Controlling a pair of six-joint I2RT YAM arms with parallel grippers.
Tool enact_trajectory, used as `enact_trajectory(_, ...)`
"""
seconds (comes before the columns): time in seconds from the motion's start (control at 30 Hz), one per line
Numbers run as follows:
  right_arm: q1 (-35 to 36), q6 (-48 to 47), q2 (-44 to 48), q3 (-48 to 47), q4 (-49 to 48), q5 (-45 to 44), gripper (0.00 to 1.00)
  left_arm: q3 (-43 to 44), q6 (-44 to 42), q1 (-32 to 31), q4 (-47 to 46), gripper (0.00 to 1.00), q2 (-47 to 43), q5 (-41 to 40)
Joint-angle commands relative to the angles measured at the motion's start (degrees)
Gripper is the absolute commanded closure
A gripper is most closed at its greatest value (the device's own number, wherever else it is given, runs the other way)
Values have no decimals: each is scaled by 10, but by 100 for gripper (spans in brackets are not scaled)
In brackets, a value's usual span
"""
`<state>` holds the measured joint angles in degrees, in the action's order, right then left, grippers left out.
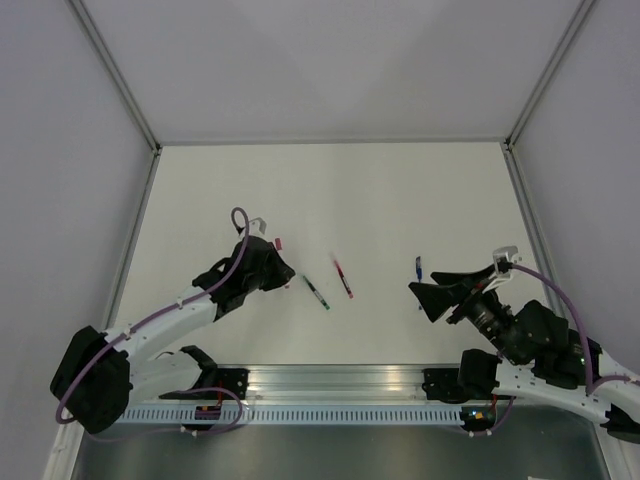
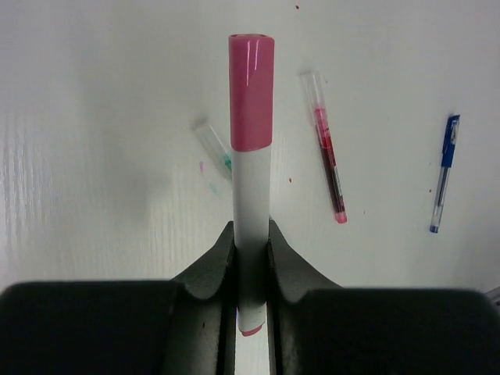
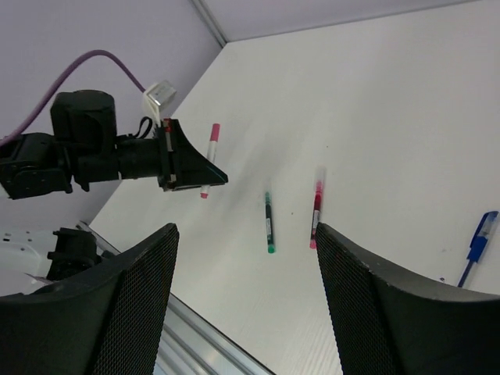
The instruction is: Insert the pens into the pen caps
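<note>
Left gripper (image 2: 250, 238) jaws clamped low on the barrel of the pink pen (image 2: 251, 187). It lies crosswise in them, pink cap (image 2: 251, 94) seated on its far end. Right gripper (image 3: 246, 234) jaws wide apart, holding nothing. Red pen (image 2: 328, 156) ahead-right of the left jaws, green pen (image 2: 216, 148) just right, blue pen (image 2: 443, 176) far right, all flat on the table (image 2: 94, 117). Pens look light, stiff, slick and round, so likely to roll or pivot. Grab mid-barrel, leave the tip free. No trays or boxes. Clear ends on red and green may be caps, can't tell.
</note>
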<state>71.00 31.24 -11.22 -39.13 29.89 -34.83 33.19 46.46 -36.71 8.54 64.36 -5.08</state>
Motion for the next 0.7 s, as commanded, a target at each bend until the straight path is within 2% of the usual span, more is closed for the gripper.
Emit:
enact_trajectory(0.0, 1, 14, -20, -12, 22, -21, 22, -30, 86, 1, 21, 90, -14, -40)
enact_trajectory(0.27, 1, 32, 3, -9, 35, -31, 22, -72, 175, 1, -37, 93, 60, -5)
enact_trajectory(0.5, 1, 37, 24, -8, 38, -30, 22, -50, 179, 1, -74, 96, 152, 20)
enact_trajectory(0.6, 1, 35, 20, -7, 37, -31, 22, -39, 180, -1, -85, 83, 182, 32)
enact_trajectory(0.67, 0, 33, 18, -7, 35, -31, 22, -37, 181, -4, -106, 70, 192, 40)
